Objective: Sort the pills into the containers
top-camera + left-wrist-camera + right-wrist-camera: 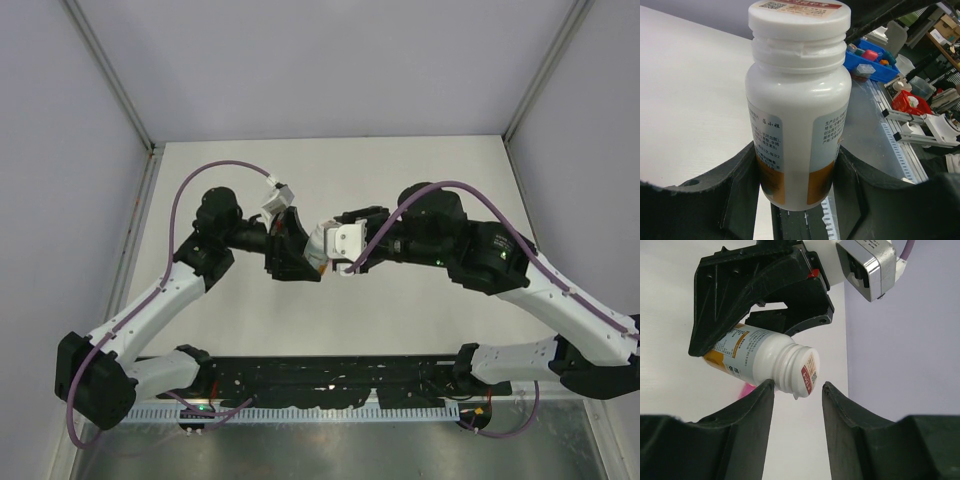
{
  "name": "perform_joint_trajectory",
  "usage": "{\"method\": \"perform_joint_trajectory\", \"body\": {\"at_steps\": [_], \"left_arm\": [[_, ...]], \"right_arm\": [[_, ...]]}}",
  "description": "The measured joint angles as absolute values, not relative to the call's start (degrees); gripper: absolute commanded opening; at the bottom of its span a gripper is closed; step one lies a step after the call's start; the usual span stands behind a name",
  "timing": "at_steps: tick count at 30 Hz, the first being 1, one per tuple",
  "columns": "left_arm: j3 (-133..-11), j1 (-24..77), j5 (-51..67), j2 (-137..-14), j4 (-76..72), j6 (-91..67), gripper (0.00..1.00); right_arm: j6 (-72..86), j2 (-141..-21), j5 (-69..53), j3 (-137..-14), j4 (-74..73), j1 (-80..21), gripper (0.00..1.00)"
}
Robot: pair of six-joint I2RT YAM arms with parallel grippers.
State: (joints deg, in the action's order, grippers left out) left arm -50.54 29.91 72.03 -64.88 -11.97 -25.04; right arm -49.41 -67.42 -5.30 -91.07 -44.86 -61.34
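Observation:
My left gripper (797,170) is shut on the lower body of a white bottle (797,100) with an orange-banded label and a white screw cap. It holds the bottle up over the table's middle (318,243), tipped toward the right arm. In the right wrist view the bottle (760,360) lies slanted under the left gripper (765,290). The cap end sits just above the gap of my right gripper (798,385). Its jaws stand apart on either side of the cap, and the left fingertip (767,385) is close to the neck. A pink patch of the containers (746,390) shows behind that finger. No pills are visible.
The white table (400,180) is walled by pale panels at the back and sides. Beyond the table's edge, the left wrist view shows a blue bin (870,57) of small parts and a red box (910,102).

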Motion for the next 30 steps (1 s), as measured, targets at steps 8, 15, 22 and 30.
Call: {"method": "perform_joint_trajectory", "body": {"at_steps": [8, 15, 22, 30], "left_arm": [[-50.54, 29.87, 71.42, -64.88, -10.39, -25.1, 0.0], [-50.39, 29.85, 70.83, -64.88, -11.7, -26.63, 0.0], [-49.98, 29.71, 70.72, -64.88, -13.8, -28.99, 0.0], [-49.98, 29.54, 70.72, -64.88, -14.37, -31.18, 0.0]], "right_arm": [[-49.43, -68.14, -4.43, -91.09, -44.77, -62.33, 0.4], [-49.39, -68.29, -4.14, -90.89, -43.99, -62.57, 0.33], [-49.41, -68.23, -4.12, -89.76, -41.6, -62.57, 0.26], [-49.34, -68.12, -4.14, -87.88, -38.26, -62.57, 0.13]]}}
